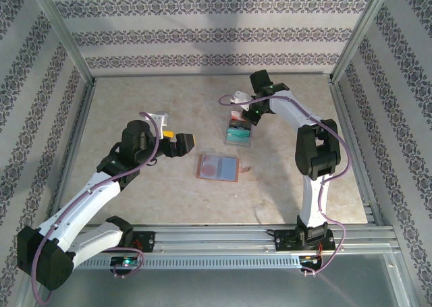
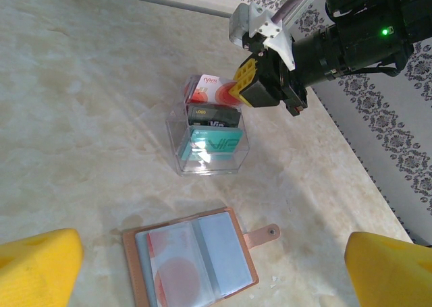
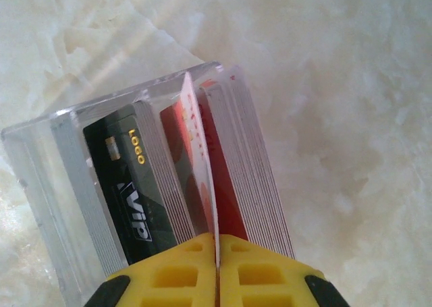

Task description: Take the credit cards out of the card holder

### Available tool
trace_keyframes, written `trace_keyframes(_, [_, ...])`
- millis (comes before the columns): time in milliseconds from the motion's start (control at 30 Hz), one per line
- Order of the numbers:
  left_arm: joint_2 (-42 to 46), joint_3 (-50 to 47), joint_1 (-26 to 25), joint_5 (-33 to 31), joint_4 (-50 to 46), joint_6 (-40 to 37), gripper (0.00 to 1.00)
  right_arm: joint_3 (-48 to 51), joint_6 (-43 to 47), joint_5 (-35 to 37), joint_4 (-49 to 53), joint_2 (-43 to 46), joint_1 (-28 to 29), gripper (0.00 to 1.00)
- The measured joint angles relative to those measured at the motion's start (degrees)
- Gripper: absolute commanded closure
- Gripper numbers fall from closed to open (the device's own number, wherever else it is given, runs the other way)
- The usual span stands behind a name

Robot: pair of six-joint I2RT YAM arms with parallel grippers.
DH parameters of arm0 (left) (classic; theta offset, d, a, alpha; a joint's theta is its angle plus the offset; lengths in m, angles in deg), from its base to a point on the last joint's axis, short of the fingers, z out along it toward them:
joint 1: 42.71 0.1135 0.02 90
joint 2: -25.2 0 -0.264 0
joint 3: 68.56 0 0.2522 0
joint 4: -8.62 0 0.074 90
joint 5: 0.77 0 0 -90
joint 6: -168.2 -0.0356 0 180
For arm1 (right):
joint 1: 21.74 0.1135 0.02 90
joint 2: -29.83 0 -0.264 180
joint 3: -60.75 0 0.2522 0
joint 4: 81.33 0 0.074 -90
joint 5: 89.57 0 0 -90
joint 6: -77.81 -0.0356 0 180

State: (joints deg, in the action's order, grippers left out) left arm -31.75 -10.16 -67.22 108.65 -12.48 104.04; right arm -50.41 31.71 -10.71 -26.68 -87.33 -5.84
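Worktop [image 1: 135, 104] from above: the card holder [image 1: 217, 166] lies open and flat near the middle, and my left fingers [image 1: 179, 142] stand spread wide near its far left corner. My right fingers [image 1: 243, 115] are at a clear box [image 1: 229, 142] of credit cards [image 1: 237, 135], toward the far edge. From the left wrist, the tab [image 2: 264, 234] of the card holder points to the right edge, and a pale card [image 2: 177, 270] with a red circle sits in its pocket. From the right wrist, my right fingers pinch a thin red-and-white card [image 3: 198, 131] standing in the box beside a black card [image 3: 131, 185].
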Motion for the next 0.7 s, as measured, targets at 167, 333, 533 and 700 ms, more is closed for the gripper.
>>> trace_keyframes(167, [0.00,0.00,0.00,0.00,0.00,-0.02,0.01,-0.02,0.00,1.68,-1.90,0.00,0.00,0.95])
trace_keyframes(333, [0.00,0.00,0.00,0.00,0.00,-0.20,0.01,-0.13,0.00,1.68,-3.06,0.00,0.37,0.95])
trace_keyframes(533, [0.00,0.00,0.00,0.00,0.00,-0.20,0.01,-0.37,-0.02,1.64,-3.69,0.00,0.37,0.95])
trace_keyframes(700, [0.00,0.00,0.00,0.00,0.00,-0.26,0.01,-0.37,-0.17,1.62,-3.85,0.00,0.37,0.95])
